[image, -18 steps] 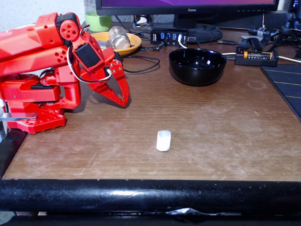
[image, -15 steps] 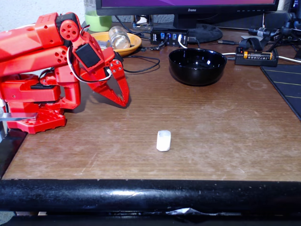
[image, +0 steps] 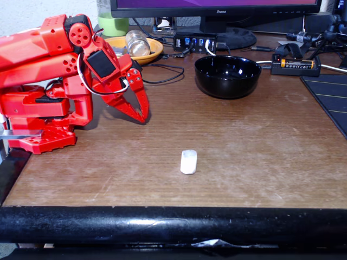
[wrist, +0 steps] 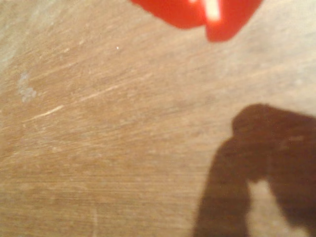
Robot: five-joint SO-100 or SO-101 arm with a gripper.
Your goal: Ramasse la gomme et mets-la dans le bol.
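Note:
The white eraser point(image: 188, 161) lies on the wooden table near its front edge, in the fixed view. The glossy black bowl point(image: 227, 76) stands further back, right of centre, with nothing in it. My red gripper point(image: 143, 115) hangs tip-down at the left, just above the table, its fingers together and holding nothing. It is well left of and behind the eraser. In the wrist view the red fingertips point(wrist: 197, 12) show at the top edge over bare scratched wood, with their shadow at lower right.
An orange-yellow dish point(image: 134, 50) with a glass jar sits behind the gripper. A monitor stand, USB hub point(image: 195, 41) and cables line the back. A battery holder point(image: 295, 65) and dark mat point(image: 331, 97) lie at right. A black bar point(image: 173, 225) edges the front.

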